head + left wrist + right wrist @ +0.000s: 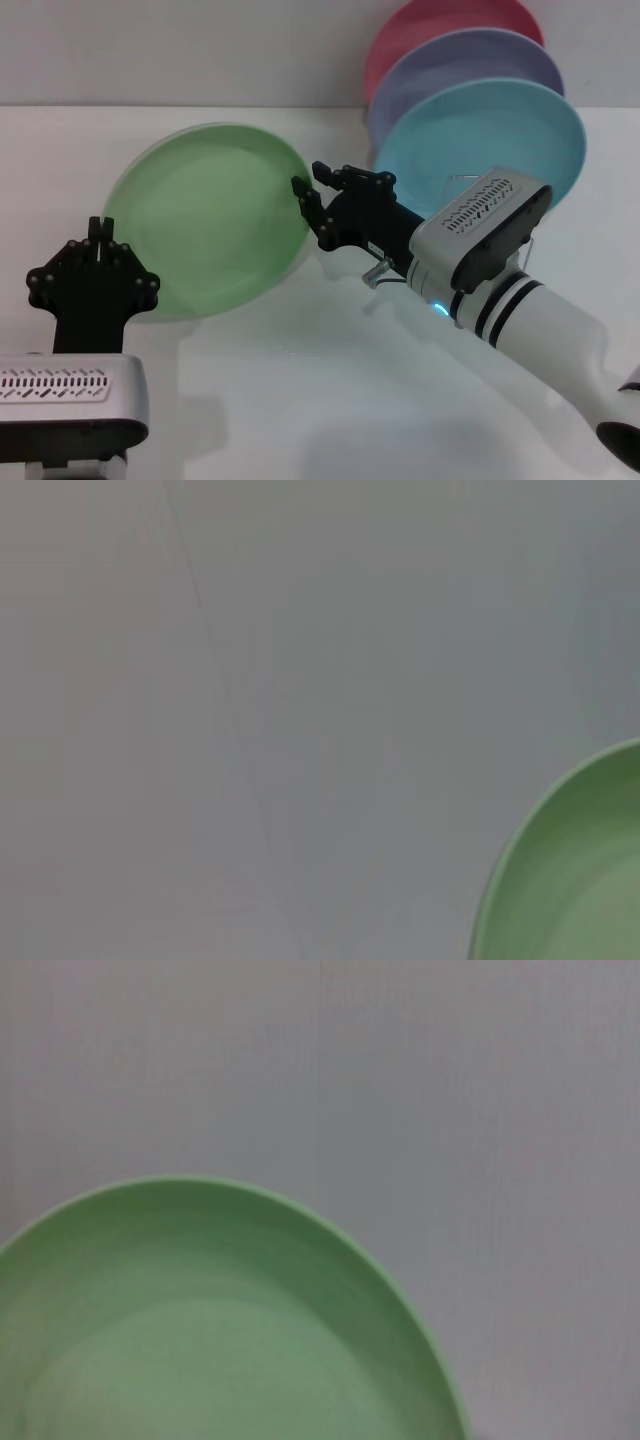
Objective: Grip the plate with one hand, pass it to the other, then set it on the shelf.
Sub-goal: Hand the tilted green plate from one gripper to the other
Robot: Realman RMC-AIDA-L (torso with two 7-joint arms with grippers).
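While pinched rimwise, plate [205, 220] aloft.

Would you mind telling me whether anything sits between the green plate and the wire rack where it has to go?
The green plate is held up at its left edge by the left gripper. The wire rack already holds a turquoise plate, a lavender one and a pink one; the turquoise plate faces the incoming plate.

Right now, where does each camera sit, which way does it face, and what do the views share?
Head: above, looking forward and down at the table; green plate held upright, right gripper at its rim, left gripper at its left edge, both arms showing.
Left wrist: faces a grey wall; plate edge, no body.
Right wrist: faces the plate's face, no body.
Shared: the green plate.
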